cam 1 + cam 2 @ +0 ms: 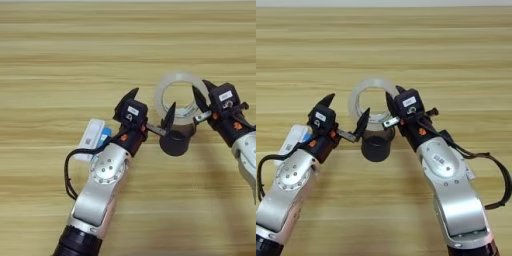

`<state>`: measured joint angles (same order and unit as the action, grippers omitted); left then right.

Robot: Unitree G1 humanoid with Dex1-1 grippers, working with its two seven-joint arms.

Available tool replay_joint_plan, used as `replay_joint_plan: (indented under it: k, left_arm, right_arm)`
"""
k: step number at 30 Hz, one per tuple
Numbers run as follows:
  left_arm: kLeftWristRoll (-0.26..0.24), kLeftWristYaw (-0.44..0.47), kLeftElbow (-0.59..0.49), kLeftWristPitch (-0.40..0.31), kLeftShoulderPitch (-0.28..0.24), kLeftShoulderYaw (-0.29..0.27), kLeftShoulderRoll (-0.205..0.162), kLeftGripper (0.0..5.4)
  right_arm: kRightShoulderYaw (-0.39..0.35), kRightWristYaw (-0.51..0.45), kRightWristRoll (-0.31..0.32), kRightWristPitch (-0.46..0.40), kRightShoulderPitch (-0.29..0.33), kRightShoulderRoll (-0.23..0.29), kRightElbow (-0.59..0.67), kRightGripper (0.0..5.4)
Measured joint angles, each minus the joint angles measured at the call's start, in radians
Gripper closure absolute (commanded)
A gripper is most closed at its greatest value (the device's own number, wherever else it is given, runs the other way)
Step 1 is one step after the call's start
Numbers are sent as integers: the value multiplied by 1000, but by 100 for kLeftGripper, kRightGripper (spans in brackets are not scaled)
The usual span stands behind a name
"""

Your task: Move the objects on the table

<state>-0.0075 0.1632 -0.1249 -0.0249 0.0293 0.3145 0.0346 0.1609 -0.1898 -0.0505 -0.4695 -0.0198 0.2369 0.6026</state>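
Note:
A wide ring of clear tape [172, 86] is held up above the wooden table [60, 50], its near edge against the top of a dark cup [175, 143]. My right gripper [204, 93] comes in from the right. One finger is inside the ring and one outside, and they are closed on its right wall. My left gripper [151, 105] stands open just left of the ring and cup. Its right fingertip is close to the cup's rim and nothing is between its fingers. In the right eye view the tape ring [358, 95] sits between both grippers.
A white and blue flat packet [94, 136] is fixed to my left arm by the wrist. A black cable loops beside that arm at the lower left.

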Motion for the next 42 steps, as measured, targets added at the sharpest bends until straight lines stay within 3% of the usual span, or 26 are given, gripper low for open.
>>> replay_joint_plan:
  k: [17,42]
  left_arm:
    - [1,-4,20,-1,0,-10,2,0]
    - [5,-4,49,5,6,-18,0,253]
  right_arm:
    - [77,-15,-23,1,34,-5,10,433]
    - [84,-15,-41,25,34,-15,-26,433]
